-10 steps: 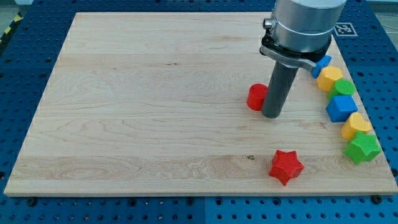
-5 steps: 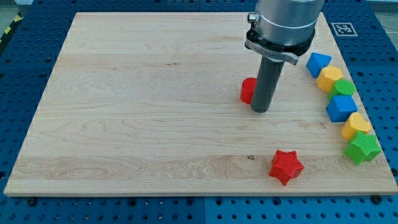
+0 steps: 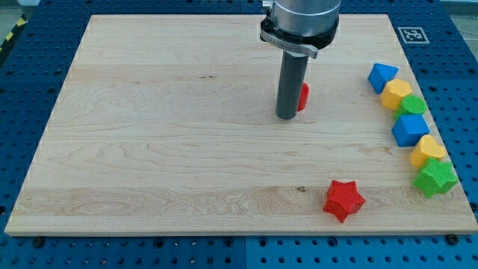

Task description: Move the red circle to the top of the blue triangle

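Note:
The red circle [image 3: 303, 96] lies right of the board's middle, mostly hidden behind my rod, with only its right edge showing. My tip [image 3: 286, 117] rests on the board at the circle's left and lower side, touching or nearly touching it. The blue triangle [image 3: 382, 76] sits at the top of a row of blocks along the board's right edge, well to the right of the circle.
Below the blue triangle the row runs down the right edge: a yellow block [image 3: 396, 94], a green block [image 3: 413, 105], a blue cube [image 3: 410, 129], a yellow block [image 3: 428, 150], a green star [image 3: 436, 178]. A red star [image 3: 343, 199] lies near the bottom edge.
My rod has moved left and up, from the red circle's right side to its left side. The circle has shifted slightly up the board. The other blocks have not moved.

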`<state>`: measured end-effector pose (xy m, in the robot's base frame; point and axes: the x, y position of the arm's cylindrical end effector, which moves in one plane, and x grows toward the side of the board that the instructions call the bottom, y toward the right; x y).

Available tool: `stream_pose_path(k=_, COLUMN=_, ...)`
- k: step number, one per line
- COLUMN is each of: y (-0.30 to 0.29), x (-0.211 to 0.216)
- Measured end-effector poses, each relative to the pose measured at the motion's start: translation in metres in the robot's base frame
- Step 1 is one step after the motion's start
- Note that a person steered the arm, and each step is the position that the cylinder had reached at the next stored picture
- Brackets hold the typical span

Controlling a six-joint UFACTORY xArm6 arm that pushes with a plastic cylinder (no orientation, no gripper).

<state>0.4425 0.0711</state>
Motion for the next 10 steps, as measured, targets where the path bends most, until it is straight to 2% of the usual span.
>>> stream_pose_path(k=6, y=0.005, x=-0.030)
stream_pose_path(k=7, y=0.020, x=-0.036)
stream_pose_path(k=10, y=0.030, x=-0.078)
